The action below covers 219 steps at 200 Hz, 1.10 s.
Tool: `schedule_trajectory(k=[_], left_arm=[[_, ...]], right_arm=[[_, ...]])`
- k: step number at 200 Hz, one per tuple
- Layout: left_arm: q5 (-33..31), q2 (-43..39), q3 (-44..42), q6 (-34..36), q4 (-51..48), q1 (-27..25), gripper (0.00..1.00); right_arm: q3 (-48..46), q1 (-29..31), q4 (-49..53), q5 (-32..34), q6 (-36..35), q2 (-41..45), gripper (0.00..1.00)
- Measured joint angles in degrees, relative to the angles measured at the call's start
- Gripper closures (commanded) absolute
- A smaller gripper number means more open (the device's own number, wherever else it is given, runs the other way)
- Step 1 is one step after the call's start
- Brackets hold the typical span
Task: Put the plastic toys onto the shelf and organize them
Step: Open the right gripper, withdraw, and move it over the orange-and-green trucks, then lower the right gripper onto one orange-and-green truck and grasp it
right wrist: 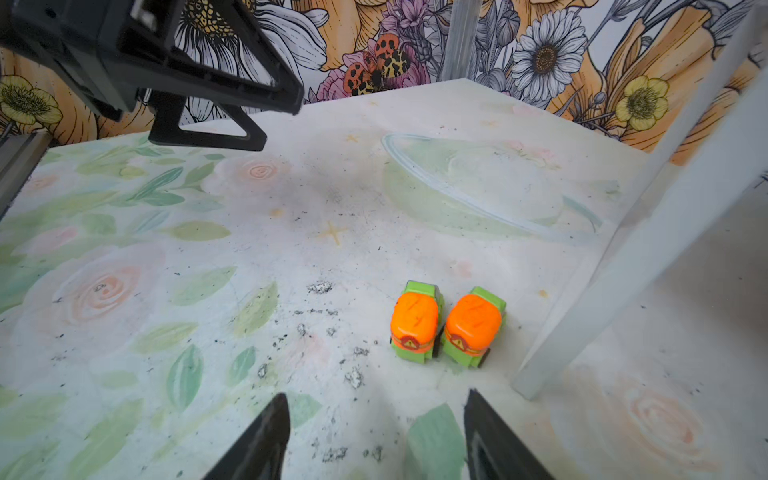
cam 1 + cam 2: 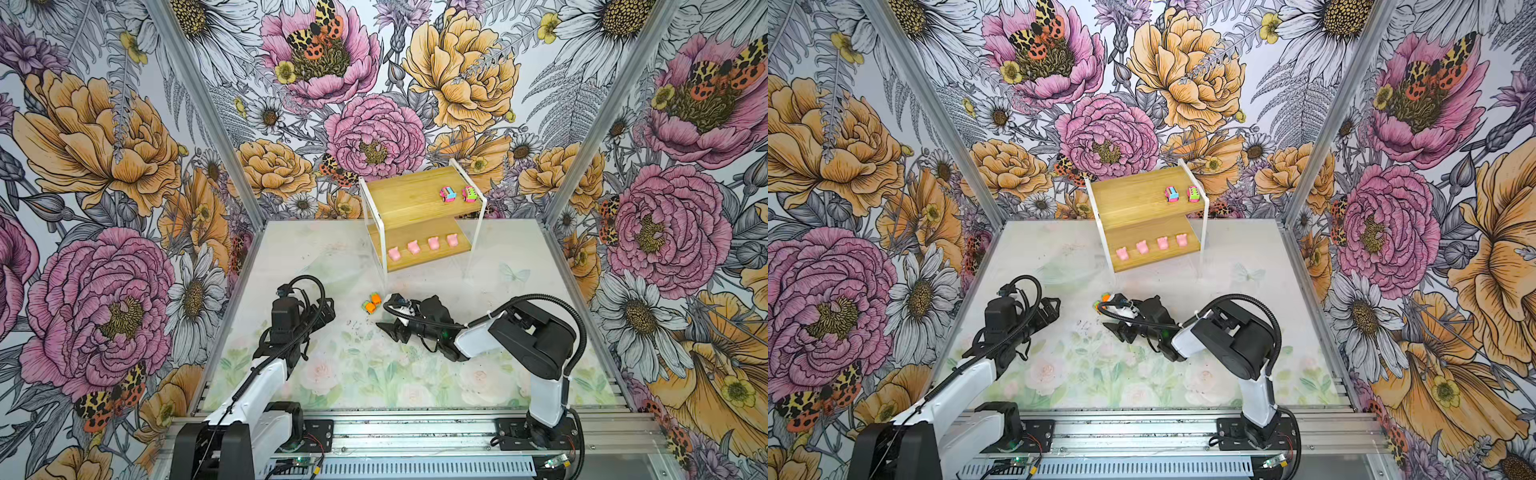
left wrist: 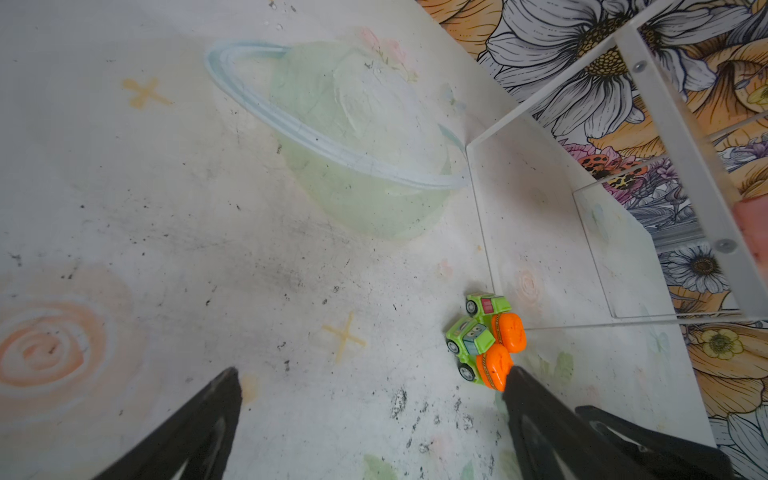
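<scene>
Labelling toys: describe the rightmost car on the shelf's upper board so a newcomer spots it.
Find the two-tier bamboo shelf; on its upper board, near the right end, two pink cars sit side by side. The target car is nearest the white frame, with a green roof where its neighbour has blue.

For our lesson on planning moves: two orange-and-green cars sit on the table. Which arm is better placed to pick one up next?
Probably right. The right gripper, open, faces the orange-and-green cars almost in line with its gap; for the left gripper they sit off beside one finger.
</scene>
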State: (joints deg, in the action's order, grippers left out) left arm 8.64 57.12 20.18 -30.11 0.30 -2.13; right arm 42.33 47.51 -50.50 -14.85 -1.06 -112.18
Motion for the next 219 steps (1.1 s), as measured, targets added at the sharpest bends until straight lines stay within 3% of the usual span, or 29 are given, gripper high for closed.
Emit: schedule_trajectory(k=[219], left_arm=[[2.9, 3.9, 0.0, 1.7, 3.0, -0.2, 0.01]], right_arm=[[11.6, 2.2, -1.9, 5.2, 1.6, -11.2, 0.34]])
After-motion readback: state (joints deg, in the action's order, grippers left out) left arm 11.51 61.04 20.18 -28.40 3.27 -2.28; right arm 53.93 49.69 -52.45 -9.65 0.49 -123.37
